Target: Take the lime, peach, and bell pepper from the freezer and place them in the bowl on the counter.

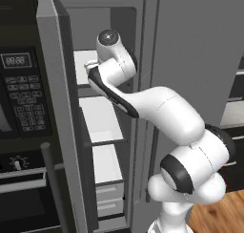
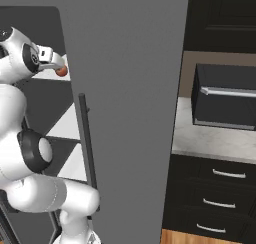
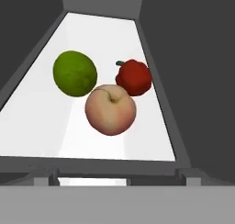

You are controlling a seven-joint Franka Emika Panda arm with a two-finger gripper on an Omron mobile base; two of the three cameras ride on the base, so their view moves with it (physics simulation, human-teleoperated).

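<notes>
1. Hand [image 2: 59, 68] reaches into the freezer [image 1: 102, 117]; I can't tell how wide its jaws stand.
2. Peach [image 3: 110, 109] lies dead ahead, nearest; lime [image 3: 75, 74] behind-left, touching it; bell pepper [image 3: 133, 77] behind-right.
3. All three sit on a white shelf [image 3: 41, 126], grey walls close either side.
4. Kitchen counter [image 2: 210, 138] waits off to the right.

Only readable sign: microwave display [image 1: 16, 60] in left base view, well left of and a bit below where the arm reaches into the freezer [image 1: 102, 55]; shows digits like "00:00" or "88:88", can't tell which. Keypad [image 1: 26, 103] under it has button marks, too small to read. Oven knob [image 1: 17, 163] lower down, no legible marking. No brands or labels elsewhere.
</notes>
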